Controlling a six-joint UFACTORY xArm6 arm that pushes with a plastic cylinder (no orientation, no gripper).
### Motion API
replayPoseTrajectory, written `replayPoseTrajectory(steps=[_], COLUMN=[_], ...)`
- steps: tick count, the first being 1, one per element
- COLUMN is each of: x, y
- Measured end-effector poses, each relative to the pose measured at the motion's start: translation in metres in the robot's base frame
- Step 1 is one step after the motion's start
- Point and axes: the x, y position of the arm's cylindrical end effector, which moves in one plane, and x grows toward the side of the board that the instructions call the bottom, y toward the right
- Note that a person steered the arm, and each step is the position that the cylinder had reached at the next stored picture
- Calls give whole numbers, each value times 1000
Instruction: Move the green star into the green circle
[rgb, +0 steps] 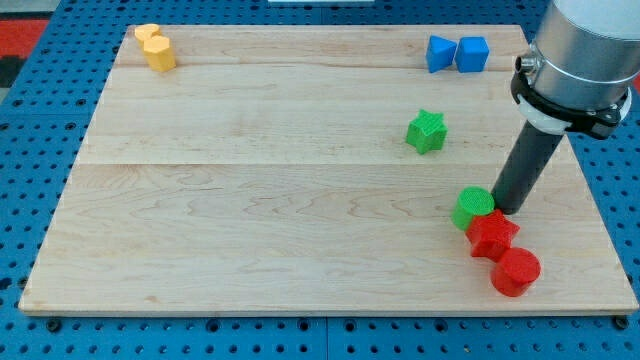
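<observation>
The green star (427, 131) lies flat on the counter (260, 200) in the upper right part of the view, standing alone with bare wood on all sides. The green circle (473, 208), a round green block, sits below the star and slightly toward the view's right, well apart from it.

My tip (507, 207) rests at the right side of the green circle, touching it or just beside it; the exact contact cannot be made out. The tool is a straight dark rod with no jaws, so it neither opens nor closes, and it has hold of nothing. The rod rises from the tip toward the view's upper right into a grey cylindrical arm housing (585, 50) with a black collar. The tip is well apart from the green star, below it and toward the view's right.

A red star (492, 235) lies directly below the green circle and touches its lower edge. A red round block (516, 272) lies below the red star, toward the view's right, and touches it. These three blocks form a short diagonal chain near the counter's right edge.

Two blue blocks (457, 53) sit side by side, touching, near the counter's top right corner; the right one looks like a cube, and the shape of the left one is unclear. Two yellow blocks (155, 47), a heart and a hexagon, sit touching near the top left corner. The counter is a light wooden board resting on a blue perforated base (30, 190).
</observation>
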Motion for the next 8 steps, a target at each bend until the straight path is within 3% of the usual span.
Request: replayPoseTrajectory(steps=[1, 2, 3, 5, 6, 8], x=[-59, -100, -101, -137, -107, -62], y=[51, 22, -54, -88, -171, -245])
